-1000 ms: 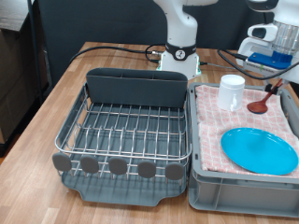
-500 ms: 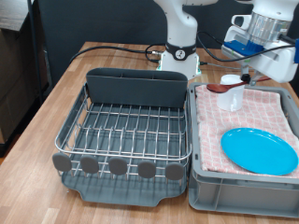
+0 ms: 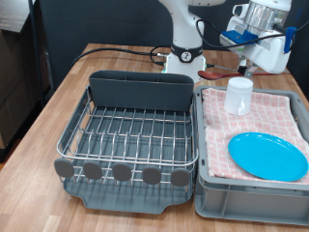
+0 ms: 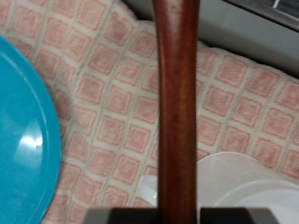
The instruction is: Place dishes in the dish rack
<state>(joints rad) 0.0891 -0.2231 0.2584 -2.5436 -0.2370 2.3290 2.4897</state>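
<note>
My gripper (image 3: 250, 65) is at the exterior view's upper right, above the far end of the grey crate (image 3: 232, 196). It is shut on the dark red-brown wooden spoon (image 3: 220, 72), held in the air roughly level, bowl end toward the exterior view's left. In the wrist view the spoon's handle (image 4: 176, 112) runs down the middle. The white cup (image 3: 238, 95) stands upside down on the pink checked cloth just below the spoon and also shows in the wrist view (image 4: 252, 191). The blue plate (image 3: 267, 155) lies flat in the crate, also in the wrist view (image 4: 23, 140). The dish rack (image 3: 140, 87) holds nothing.
The rack and crate sit side by side on a wooden table (image 3: 68, 92). The robot base (image 3: 185, 56) and black cables (image 3: 116, 50) are behind the rack. The pink checked cloth (image 3: 275, 111) lines the crate.
The gripper has lifted the spoon off the cloth and carried it up and toward the exterior view's left, past the cup. Cup and plate have not moved.
</note>
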